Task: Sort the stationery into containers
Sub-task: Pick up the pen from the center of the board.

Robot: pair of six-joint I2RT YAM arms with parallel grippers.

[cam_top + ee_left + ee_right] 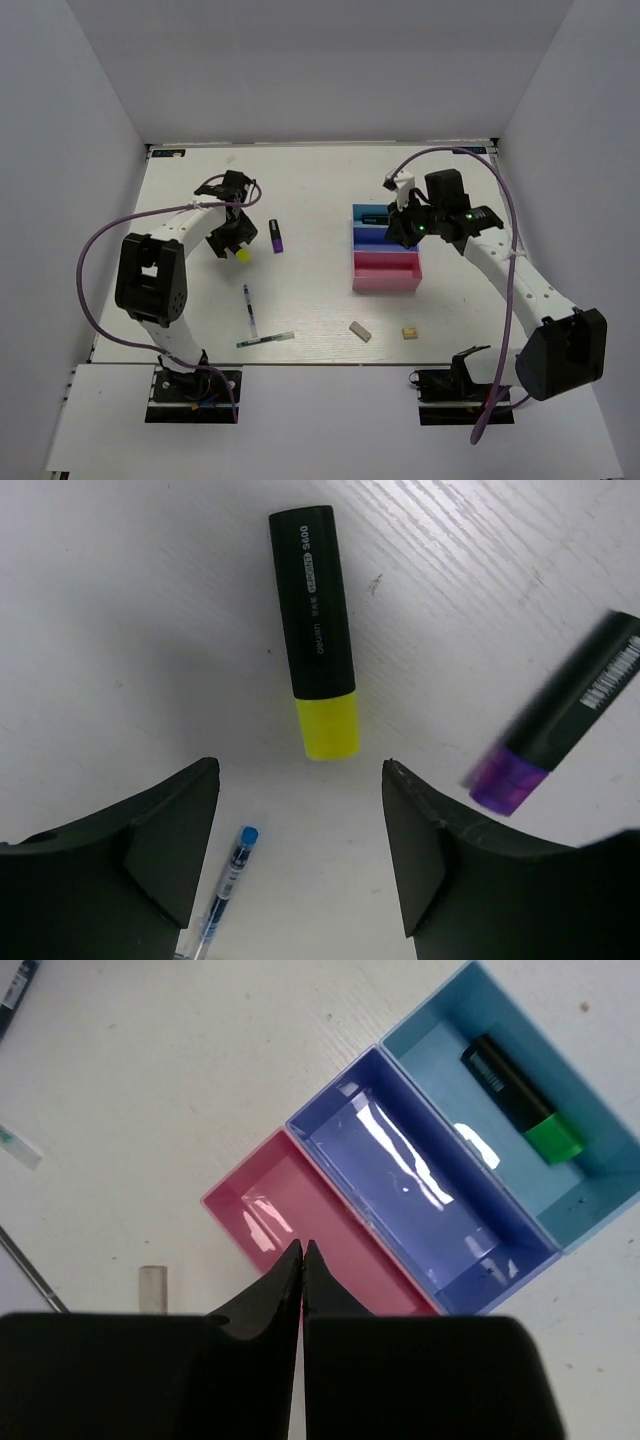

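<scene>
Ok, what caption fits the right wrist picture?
Shut right claw above the trays; green highlighter lies in the light blue tray.

White wood-grain table [320, 180]; plain white walls [320, 60] on three sides.

**Hands and Frame Edges Concealing Parts of the Stationery**

In the top view the left hand [232, 240] is covering the yellow-capped highlighter [243, 255], leaving only its cap showing toward the left side of the counter [310, 180]. The right hand [405, 230] is hiding the right ends of the light blue tray [368, 212] and the dark blue tray [368, 234], along with anything lying inside them. In the left wrist view the purple-capped highlighter [560, 715] is showing blurred, its lettering unreadable, and a pen [232, 875] is running behind a finger [130, 860] at the bottom edge. In the right wrist view the right hand is masking the near end of the pink tray [270, 1205] and the lower tip of the grey eraser [153, 1285], while the frame's edges are just clipping the light blue tray's corners.
</scene>
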